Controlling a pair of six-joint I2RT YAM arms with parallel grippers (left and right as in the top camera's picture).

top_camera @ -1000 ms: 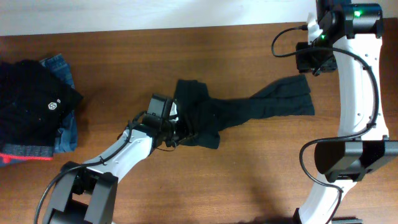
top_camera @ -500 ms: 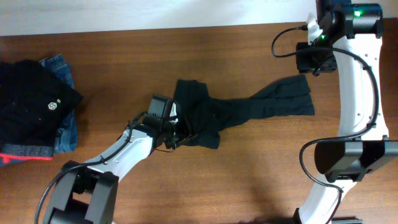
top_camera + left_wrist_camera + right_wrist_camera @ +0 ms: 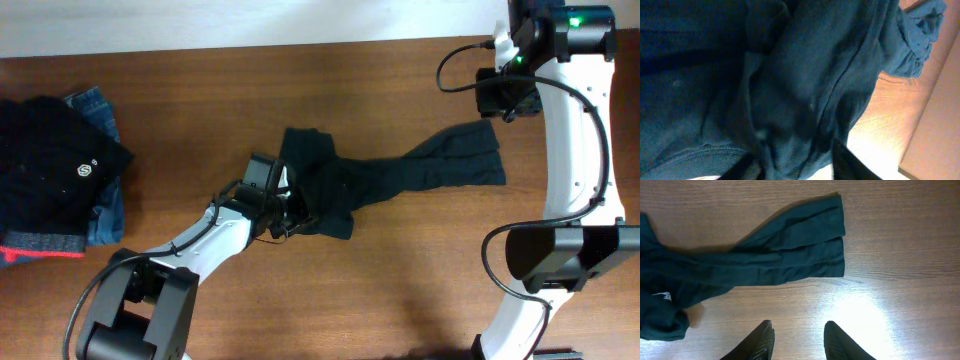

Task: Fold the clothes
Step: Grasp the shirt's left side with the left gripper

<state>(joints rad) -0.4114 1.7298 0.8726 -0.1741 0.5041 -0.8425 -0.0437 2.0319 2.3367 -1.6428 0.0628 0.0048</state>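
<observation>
Overhead, we saw the dark pants (image 3: 400,175) lying mid-counter (image 3: 400,290), with the waist bunched at the left and the legs stretched up to the right. The left pincer (image 3: 296,217) was sunk in the bunched end. In its wrist view cloth filled the gap between the fingers (image 3: 845,157), and we could not tell whether it was clamped. The right pincer (image 3: 797,339) hung spread over bare wood near the leg cuffs. A clothes pile (image 3: 55,180) sat far left.
</observation>
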